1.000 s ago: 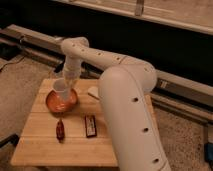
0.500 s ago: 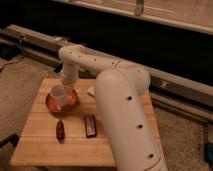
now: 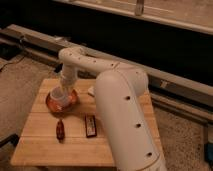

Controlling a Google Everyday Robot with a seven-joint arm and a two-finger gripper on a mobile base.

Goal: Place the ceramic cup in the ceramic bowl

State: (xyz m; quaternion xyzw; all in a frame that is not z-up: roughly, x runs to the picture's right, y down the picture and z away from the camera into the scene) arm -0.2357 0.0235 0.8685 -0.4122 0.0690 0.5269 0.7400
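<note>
The orange-red ceramic bowl [image 3: 70, 106] sits on the left part of a small wooden table [image 3: 45, 145]. The white ceramic cup [image 3: 58, 96] is inside the bowl's rim, tilted, resting in or just above the bowl. My gripper [image 3: 65, 86] comes down from the white arm beside the cup, at its right side. The gripper hides little of the cup's upper edge, and the cup and gripper hide much of the bowl's centre.
A small reddish-brown object [image 3: 60, 130] and a dark rectangular bar [image 3: 90, 125] lie on the table in front of the bowl. A pale object [image 3: 90, 91] lies beside the arm. The big white arm [image 3: 125, 115] covers the table's right side. A dark rail runs behind.
The gripper with the cup has moved left and down, from above the bowl into it. The arm's elbow has swung closer to the camera.
</note>
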